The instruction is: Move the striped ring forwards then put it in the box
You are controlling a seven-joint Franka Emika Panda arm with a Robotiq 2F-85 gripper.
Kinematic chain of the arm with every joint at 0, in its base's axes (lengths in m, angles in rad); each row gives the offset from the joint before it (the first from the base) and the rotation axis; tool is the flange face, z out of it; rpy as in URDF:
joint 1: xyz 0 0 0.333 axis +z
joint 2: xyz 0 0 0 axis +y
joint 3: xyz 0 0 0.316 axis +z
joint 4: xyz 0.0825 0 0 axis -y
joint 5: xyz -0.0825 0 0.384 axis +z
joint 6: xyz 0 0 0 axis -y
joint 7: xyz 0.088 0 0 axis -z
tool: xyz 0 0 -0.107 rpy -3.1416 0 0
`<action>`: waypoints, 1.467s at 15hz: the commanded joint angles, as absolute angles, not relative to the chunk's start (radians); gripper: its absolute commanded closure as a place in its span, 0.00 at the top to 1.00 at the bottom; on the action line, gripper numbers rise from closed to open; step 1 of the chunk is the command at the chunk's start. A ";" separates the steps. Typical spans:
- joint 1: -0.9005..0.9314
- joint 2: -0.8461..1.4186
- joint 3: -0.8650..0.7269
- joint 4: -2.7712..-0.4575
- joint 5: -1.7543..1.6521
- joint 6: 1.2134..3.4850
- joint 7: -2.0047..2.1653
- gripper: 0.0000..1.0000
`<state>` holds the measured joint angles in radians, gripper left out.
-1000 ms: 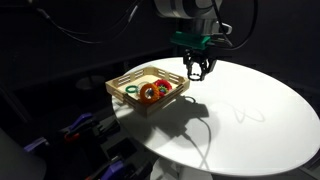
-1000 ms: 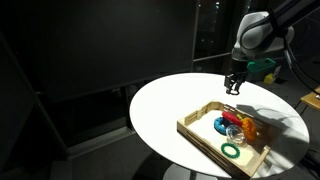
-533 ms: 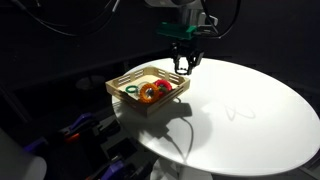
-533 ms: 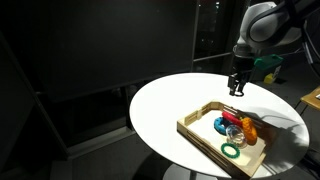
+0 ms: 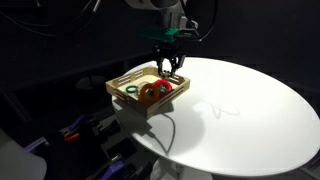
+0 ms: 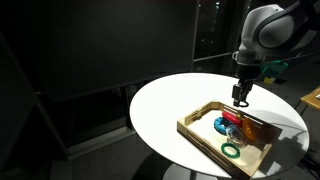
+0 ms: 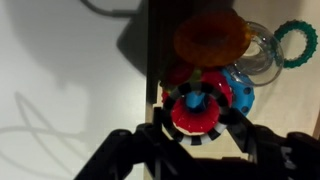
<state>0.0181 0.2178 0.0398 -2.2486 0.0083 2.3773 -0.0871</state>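
Gripper fingers are cropped at the wrist view's lower edge. The jaws are fairly wide open, clamping one striped ring above one box; its stripes are partly hidden. One orange ring lies at 12 o'clock. One green ring lies at 2 o'clock.

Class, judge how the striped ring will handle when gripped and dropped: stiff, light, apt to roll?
Probably stiff: the striped ring looks undistorted between the pincer fingers. Likely light, being small beside the tray. Dropped on edge it might roll, though the tray walls should stop it.
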 commanded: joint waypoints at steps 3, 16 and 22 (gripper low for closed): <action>0.036 0.213 0.057 -2.298 0.001 2.401 -0.109 0.55; 0.034 0.190 0.044 -2.304 -0.016 2.364 -0.092 1.00; 0.035 0.120 0.016 -2.303 -0.041 2.303 -0.028 1.00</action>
